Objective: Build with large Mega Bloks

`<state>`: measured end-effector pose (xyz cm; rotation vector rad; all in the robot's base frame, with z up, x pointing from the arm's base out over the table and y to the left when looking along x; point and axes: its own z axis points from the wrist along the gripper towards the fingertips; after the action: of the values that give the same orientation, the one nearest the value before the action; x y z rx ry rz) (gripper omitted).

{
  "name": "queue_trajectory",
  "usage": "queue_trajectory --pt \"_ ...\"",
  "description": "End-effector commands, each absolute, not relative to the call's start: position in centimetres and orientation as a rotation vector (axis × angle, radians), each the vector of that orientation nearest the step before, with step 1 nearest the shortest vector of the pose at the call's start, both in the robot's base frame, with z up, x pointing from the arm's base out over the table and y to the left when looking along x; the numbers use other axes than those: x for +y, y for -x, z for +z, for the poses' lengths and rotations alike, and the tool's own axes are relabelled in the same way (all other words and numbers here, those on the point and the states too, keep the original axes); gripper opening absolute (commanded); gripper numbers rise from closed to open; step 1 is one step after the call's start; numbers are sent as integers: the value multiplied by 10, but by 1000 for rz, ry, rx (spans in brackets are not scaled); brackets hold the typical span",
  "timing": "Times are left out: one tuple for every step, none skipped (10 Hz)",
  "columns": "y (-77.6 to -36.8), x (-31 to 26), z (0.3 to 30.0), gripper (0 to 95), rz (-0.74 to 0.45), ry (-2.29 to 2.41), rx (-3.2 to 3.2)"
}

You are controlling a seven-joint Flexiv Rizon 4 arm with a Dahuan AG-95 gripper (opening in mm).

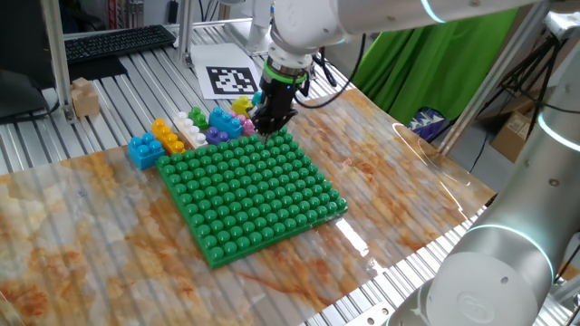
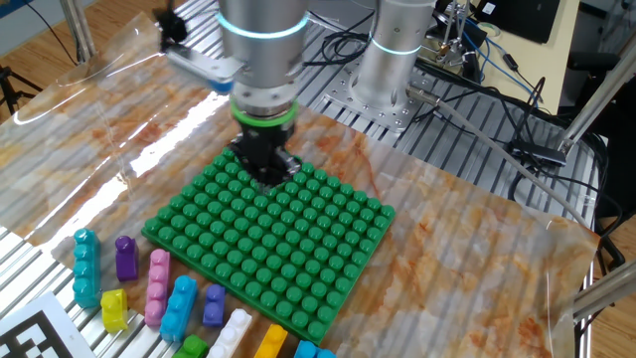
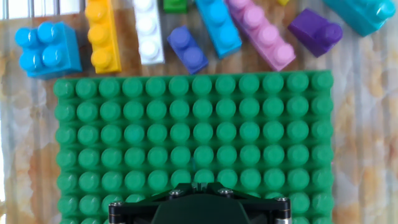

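Tool (image 2: 263, 171) hovers well above the green baseplate (image 2: 288, 249), near its middle; can't tell its opening (fingertips hidden). Hand view, left to right along the far edge, on the table (image 1: 399, 199): blue block (image 3: 47, 50), orange (image 3: 102, 35), white (image 3: 148, 31), purple (image 3: 187, 48), light blue (image 3: 219, 26), pink (image 3: 262, 35).

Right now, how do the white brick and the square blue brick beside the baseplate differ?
The white brick is a narrow single row of studs; the blue brick is a squat two-by-two block. The white one lies further along the green baseplate edge; the blue one sits at the row's end. Both rest loose on the table, untouched.
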<state>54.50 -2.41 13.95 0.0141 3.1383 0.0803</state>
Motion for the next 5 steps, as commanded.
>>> queue_trajectory --pt "-545 -24 135 0 85 -28 3132" --pt "-545 -24 133 0 82 -35 3134" --pt "-545 -24 133 0 81 -36 3136" --pt "-545 -24 133 0 76 -41 3134" --pt "-545 -24 134 0 77 -40 3134"
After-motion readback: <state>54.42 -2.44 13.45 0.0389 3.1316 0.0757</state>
